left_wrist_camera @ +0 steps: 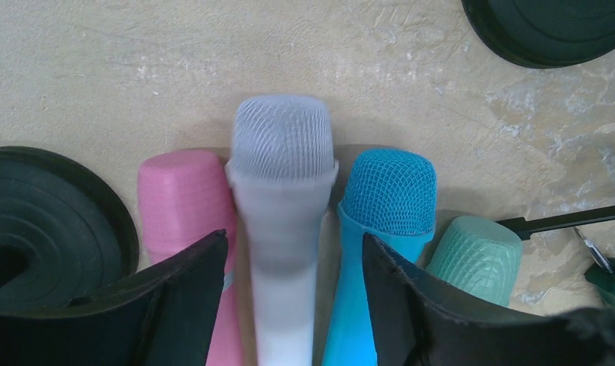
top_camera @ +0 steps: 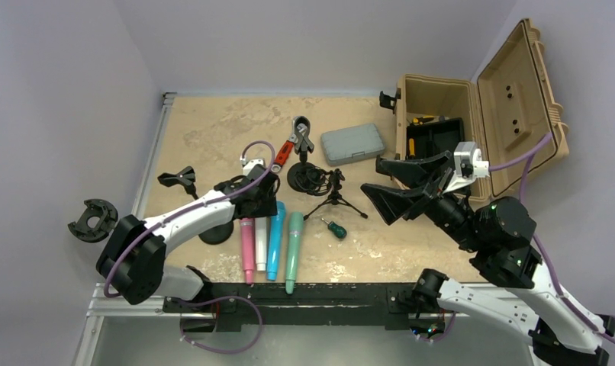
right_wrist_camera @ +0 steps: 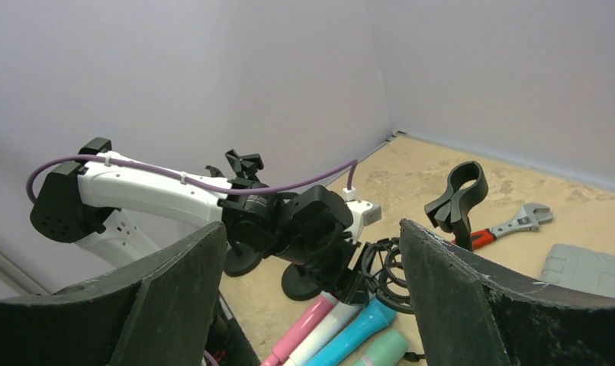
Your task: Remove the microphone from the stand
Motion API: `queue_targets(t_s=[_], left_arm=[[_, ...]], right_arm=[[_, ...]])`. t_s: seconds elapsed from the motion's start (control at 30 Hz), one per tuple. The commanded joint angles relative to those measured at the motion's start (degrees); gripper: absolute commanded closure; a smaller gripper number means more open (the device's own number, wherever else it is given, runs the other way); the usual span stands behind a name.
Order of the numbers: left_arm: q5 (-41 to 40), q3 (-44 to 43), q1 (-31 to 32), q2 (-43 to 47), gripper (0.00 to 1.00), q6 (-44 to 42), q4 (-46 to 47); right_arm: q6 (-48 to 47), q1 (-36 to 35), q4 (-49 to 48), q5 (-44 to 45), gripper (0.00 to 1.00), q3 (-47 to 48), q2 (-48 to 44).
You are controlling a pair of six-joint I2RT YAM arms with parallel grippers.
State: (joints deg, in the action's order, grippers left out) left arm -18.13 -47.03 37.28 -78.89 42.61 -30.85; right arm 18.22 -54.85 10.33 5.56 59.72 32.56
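Top external view: four microphones lie side by side on the table (top_camera: 213,130) in front of the left arm, heads pointing away from the arm bases, in the order pink microphone (top_camera: 246,248), white microphone (top_camera: 261,238), blue microphone (top_camera: 275,244), teal microphone (top_camera: 293,248). The left gripper (top_camera: 260,206) is low over the head end of this row. Left wrist view confirms its fingers stand on either side of the white microphone at a moderate spread. A narrow gap shows at the left finger, and the blue handle sits between the white body and the right finger, so nothing is clamped. The white microphone appears blurred in that view. The stand (top_camera: 301,175), a round black foot with an upright post and a clip (top_camera: 301,128) at its top, is just beyond the row, with a small tripod (top_camera: 335,200) beside it on the right. A second round black base (top_camera: 217,232) sits just left of the pink microphone. The right gripper (top_camera: 377,181) is raised above the table right of the tripod, spread wide and holding nothing. Right wrist view looks between its fingers toward the left arm and the clip. Also noted: a red wrench (top_camera: 283,152), a grey case (top_camera: 353,143), a small screwdriver (top_camera: 335,227), and a tan toolbox (top_camera: 442,91) with its lid up at the far right.
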Motion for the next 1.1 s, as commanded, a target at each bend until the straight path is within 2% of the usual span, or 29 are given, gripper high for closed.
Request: queue_targets(t_s=[0.0,0.07,0.17,0.33,0.57,0.63,0.77,0.9,1.07], left_arm=[[-1.4,-0.2,0.3,2.9,0.32,0.5,0.7],[-1.0,-1.2,0.3,4.5,0.25,0.4,-0.5],[0.7,-3.5,0.3,8.6,0.19,-0.6,-2.5],[6.8,-12.1,0.3,16.9,0.19,-5.9,-6.8],[15.9,-33.3,0.3,22.3,0.2,-17.1,-16.9],[15.4,-39.4,0.3,22.3,0.22,-19.8,-21.7],[7.9,-47.0,0.3,22.8,0.23,-23.8,-30.5],[-3.0,-44.3,0.3,26.9,0.25,-25.9,-31.1],[-6.5,-28.8,0.2,37.7,0.25,-28.0,-16.1]], right_arm=[[0.4,-0.1,-0.7,1.1,0.19,-0.3,0.3],[0.3,-0.1,-0.9,1.0,0.19,-0.3,0.5],[0.4,-0.1,-1.3,0.9,0.19,-0.2,0.8],[0.3,-0.1,-1.7,0.6,0.19,-0.1,1.4],[0.3,-0.1,-2.4,-0.1,0.19,-0.5,2.4],[0.3,-0.1,-2.8,-0.2,0.19,-0.6,2.5],[0.2,-0.1,-3.3,-0.6,0.19,-1.1,2.7],[0.2,-0.1,-3.8,-1.1,0.19,-1.3,2.8],[0.1,-0.1,-3.9,-1.3,0.19,-1.0,3.2]])
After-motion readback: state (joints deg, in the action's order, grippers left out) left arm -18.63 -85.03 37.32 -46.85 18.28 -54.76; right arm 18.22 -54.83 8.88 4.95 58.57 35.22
